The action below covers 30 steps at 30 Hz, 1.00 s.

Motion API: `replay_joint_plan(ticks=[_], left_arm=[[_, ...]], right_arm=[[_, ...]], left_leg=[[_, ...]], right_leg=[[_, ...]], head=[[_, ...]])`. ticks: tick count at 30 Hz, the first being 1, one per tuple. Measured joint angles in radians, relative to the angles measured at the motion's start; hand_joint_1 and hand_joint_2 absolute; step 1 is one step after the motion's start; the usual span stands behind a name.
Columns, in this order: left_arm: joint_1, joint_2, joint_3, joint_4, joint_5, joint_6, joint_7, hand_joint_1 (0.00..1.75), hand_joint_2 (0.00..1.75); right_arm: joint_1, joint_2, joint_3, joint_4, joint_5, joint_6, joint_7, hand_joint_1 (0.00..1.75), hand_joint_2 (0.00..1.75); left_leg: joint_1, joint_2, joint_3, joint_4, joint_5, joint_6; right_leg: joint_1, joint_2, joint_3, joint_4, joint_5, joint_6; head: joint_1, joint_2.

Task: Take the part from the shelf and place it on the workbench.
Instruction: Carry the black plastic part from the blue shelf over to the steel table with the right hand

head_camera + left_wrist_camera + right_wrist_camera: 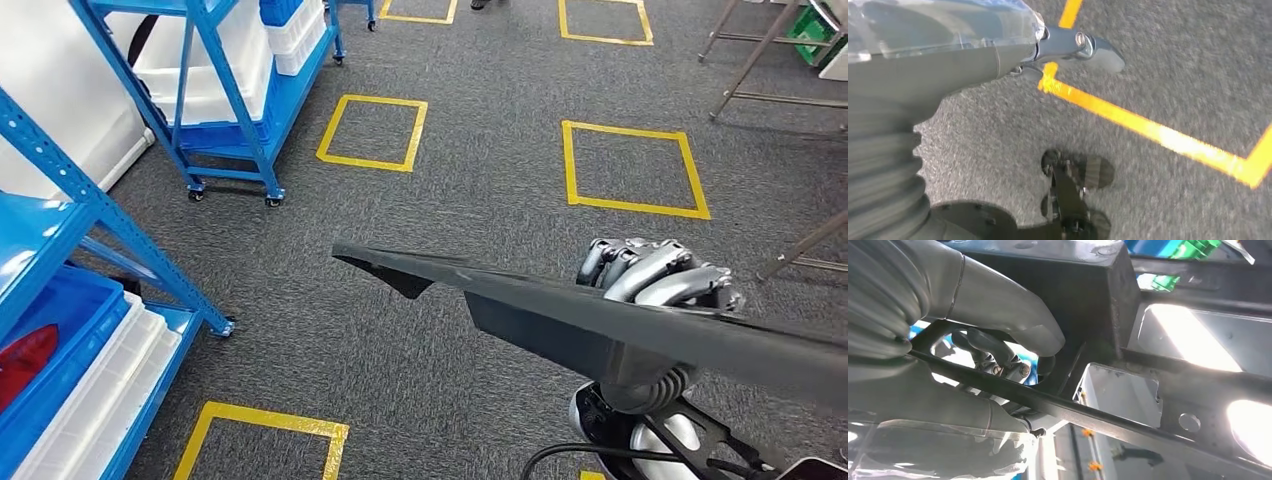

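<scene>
**Spotter:** Where's the part right now?

**Operator:** I see the part (pixel 600 325) as a long, flat black panel crossing the head view from the centre out to the lower right edge, tapering to a point near mid-frame. It's up in the air above the grey carpet (pixel 470 150), not resting on anything.

**Spotter:** Which hand has it?

**Operator:** My right hand (pixel 655 275). In the head view its silver fingers (pixel 640 268) curl over the panel's far edge at right of centre. In the right wrist view the thick grey thumb (pixel 998 310) presses against a black block of the part, with darker fingers wrapped round a thin black bar of it. So that hand is gripping the part.

**Spotter:** And the left?

**Operator:** The left hand (pixel 998 45) fills the upper left of its wrist view, one finger tip (pixel 1093 47) sticking out over the carpet and a yellow tape line (pixel 1148 130). I can't tell how its other fingers lie, so I won't call it.

**Spotter:** Surroundings?

**Operator:** A blue shelf (pixel 60 240) sits at the left edge of the head view, holding blue and white bins (pixel 90 380). A blue wheeled cart (pixel 240 90) stands at upper left. Yellow tape squares (pixel 630 165) mark the carpet.
</scene>
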Motion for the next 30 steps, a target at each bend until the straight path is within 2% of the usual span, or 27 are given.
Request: replay_joint_plan(ticks=[2,3,4,5,6,7,8,9,10,11,13,14,16,17,18,19,20,21,22,24,25,26,27,29,30], left_arm=[[0.003,0.000,-0.001,0.000,-0.002,0.000,0.003,0.00,1.75],[0.005,0.000,-0.002,0.001,-0.003,0.000,0.006,0.00,1.75],[0.008,-0.001,-0.002,0.001,-0.003,0.001,0.008,0.00,1.75],[0.009,-0.001,-0.002,0.001,-0.002,0.002,0.009,0.00,1.75],[0.009,-0.001,-0.002,0.001,0.001,0.004,0.010,0.00,1.75],[0.009,-0.001,-0.002,0.001,0.004,0.007,0.011,0.00,1.75],[0.009,-0.001,-0.002,0.001,0.008,0.011,0.011,0.00,1.75],[0.009,-0.001,0.000,0.001,0.012,0.015,0.012,0.00,1.75],[0.010,-0.002,0.001,0.001,0.015,0.018,0.014,0.00,1.75],[0.010,-0.003,0.003,0.001,0.017,0.021,0.015,0.00,1.75],[0.008,-0.006,0.005,0.001,0.020,0.024,0.018,0.00,1.75],[0.005,-0.008,0.006,0.001,0.021,0.024,0.017,0.00,1.75],[0.002,-0.010,0.006,0.001,0.021,0.023,0.017,0.00,1.75],[0.003,-0.010,0.006,0.001,0.021,0.023,0.017,0.00,1.75],[0.004,-0.010,0.006,0.001,0.021,0.022,0.017,0.00,1.75],[0.005,-0.010,0.006,0.001,0.021,0.022,0.017,0.00,1.75],[0.005,-0.010,0.006,0.001,0.021,0.021,0.017,0.00,1.75],[0.005,-0.010,0.006,0.001,0.022,0.020,0.017,0.00,1.75],[0.003,-0.010,0.006,0.001,0.023,0.020,0.017,0.00,1.75],[0.001,-0.010,0.007,0.001,0.025,0.020,0.017,0.00,1.75],[0.001,-0.011,0.009,0.001,0.026,0.021,0.018,0.00,1.75],[0.001,-0.011,0.010,0.001,0.028,0.023,0.020,0.00,1.75],[0.000,-0.010,0.012,0.001,0.030,0.024,0.023,0.00,1.75],[-0.002,-0.010,0.014,0.001,0.034,0.025,0.029,0.00,1.75],[-0.004,-0.009,0.015,0.001,0.034,0.024,0.032,0.00,1.75]], right_arm=[[-0.008,-0.003,0.006,0.000,-0.004,-0.012,0.000,1.75,1.75],[-0.010,-0.004,0.009,0.002,-0.007,-0.018,0.000,1.75,1.75],[-0.010,-0.005,0.013,0.004,-0.010,-0.022,0.000,1.75,1.75],[-0.010,-0.007,0.016,0.008,-0.014,-0.024,0.000,1.75,1.75],[-0.010,-0.008,0.018,0.011,-0.017,-0.023,0.000,1.75,1.75],[-0.010,-0.008,0.021,0.015,-0.021,-0.020,0.000,1.75,1.75],[-0.011,-0.009,0.023,0.019,-0.024,-0.015,0.000,1.75,1.75],[-0.013,-0.008,0.025,0.024,-0.027,-0.008,0.000,1.75,1.75],[-0.015,-0.007,0.028,0.030,-0.030,-0.002,0.001,1.75,1.75],[-0.017,-0.006,0.029,0.037,-0.033,0.003,0.001,1.75,1.75],[-0.019,-0.002,0.030,0.051,-0.035,0.008,0.002,1.75,1.75],[-0.020,-0.001,0.031,0.058,-0.035,0.009,0.001,1.75,1.75],[-0.026,0.003,0.031,0.072,-0.035,0.008,0.001,1.75,1.75],[-0.030,0.005,0.032,0.079,-0.036,0.008,0.001,1.75,1.75],[-0.032,0.007,0.032,0.086,-0.037,0.008,0.001,1.75,1.75],[-0.033,0.009,0.032,0.092,-0.037,0.008,0.001,1.75,1.75],[-0.032,0.010,0.033,0.098,-0.038,0.008,0.001,1.75,1.75],[-0.032,0.011,0.033,0.103,-0.038,0.008,0.001,1.75,1.75],[-0.032,0.012,0.033,0.107,-0.039,0.008,0.001,1.75,1.75],[-0.033,0.016,0.033,0.113,-0.038,0.009,0.001,1.75,1.75],[-0.034,0.019,0.033,0.115,-0.038,0.010,0.001,1.75,1.75],[-0.035,0.022,0.033,0.117,-0.037,0.010,0.001,1.75,1.75],[-0.036,0.026,0.033,0.119,-0.036,0.009,0.000,1.75,1.75],[-0.035,0.031,0.034,0.122,-0.033,0.003,0.000,1.75,1.75],[-0.034,0.034,0.033,0.123,-0.031,-0.002,0.000,1.75,1.75]], left_leg=[[0.003,-0.046,-0.051,0.114,-0.063,-0.005],[0.003,-0.054,-0.083,0.182,-0.093,-0.007],[0.004,-0.057,-0.109,0.235,-0.108,-0.009],[0.005,-0.058,-0.121,0.255,-0.104,-0.010],[0.006,-0.059,-0.115,0.235,-0.080,-0.010],[0.009,-0.066,-0.092,0.181,-0.041,-0.010],[0.014,-0.086,-0.062,0.111,-0.003,-0.010],[0.018,-0.110,-0.035,0.045,0.023,-0.009],[0.020,-0.130,-0.017,0.002,0.036,-0.008],[0.021,-0.143,-0.010,-0.017,0.036,-0.006],[0.018,-0.131,-0.007,-0.021,0.035,0.004],[0.018,-0.120,-0.005,-0.026,0.038,0.011],[0.018,-0.096,-0.002,-0.035,0.044,0.025],[0.016,-0.083,-0.002,-0.036,0.044,0.028],[0.014,-0.070,-0.002,-0.036,0.043,0.031],[0.011,-0.056,-0.002,-0.036,0.043,0.032],[0.010,-0.042,-0.002,-0.036,0.041,0.033],[0.009,-0.030,-0.001,-0.036,0.040,0.032],[0.009,-0.018,0.001,-0.035,0.038,0.031],[0.006,0.002,0.007,-0.035,0.032,0.024],[0.004,0.011,0.010,-0.034,0.028,0.019],[0.002,0.020,0.012,-0.034,0.025,0.014],[0.000,0.029,0.014,-0.034,0.023,0.009],[0.002,0.042,0.019,-0.034,0.016,-0.002],[0.004,0.029,0.017,-0.023,0.005,-0.006]], right_leg=[[-0.002,0.020,0.000,-0.002,0.003,-0.007],[-0.002,0.032,-0.001,-0.002,0.004,-0.008],[-0.002,0.045,-0.001,-0.001,0.004,-0.009],[-0.002,0.058,-0.001,0.000,0.004,-0.009],[-0.002,0.072,-0.001,0.001,0.004,-0.008],[-0.003,0.085,0.000,0.004,0.003,-0.006],[-0.004,0.097,-0.001,0.007,0.002,-0.004],[-0.003,0.109,-0.004,0.013,0.000,0.000],[-0.004,0.120,-0.009,0.017,0.000,0.006],[-0.005,0.131,-0.014,0.020,0.001,0.013],[-0.009,0.150,-0.022,0.020,0.005,0.028],[-0.010,0.141,-0.026,0.024,0.003,0.033],[-0.009,0.091,-0.053,0.078,-0.030,0.041],[-0.009,0.060,-0.080,0.135,-0.060,0.044],[-0.010,0.043,-0.115,0.205,-0.092,0.047],[-0.012,0.035,-0.147,0.269,-0.115,0.049],[-0.014,0.030,-0.166,0.307,-0.122,0.051],[-0.014,0.028,-0.166,0.307,-0.110,0.051],[-0.014,0.022,-0.143,0.264,-0.082,0.050],[-0.007,-0.016,-0.064,0.118,-0.022,0.042],[-0.002,-0.034,-0.036,0.061,-0.006,0.036],[0.003,-0.045,-0.021,0.030,-0.002,0.029],[0.008,-0.043,-0.020,0.022,-0.005,0.024],[0.006,-0.019,-0.020,0.017,-0.003,0.012],[0.004,-0.008,-0.018,0.013,-0.001,0.006]], head=[[0.000,0.000],[0.000,0.000],[0.000,0.000],[0.000,0.000],[0.000,0.000],[0.000,0.000],[0.000,0.000],[0.000,0.000],[0.000,0.000],[0.000,0.000],[0.000,0.000],[0.000,0.000],[0.000,0.000],[0.000,0.000],[0.000,0.000],[0.000,0.000],[0.000,0.000],[0.000,0.000],[0.000,0.000],[0.000,0.000],[0.000,0.000],[0.000,0.000],[0.000,0.000],[0.000,0.000],[0.000,0.000]])
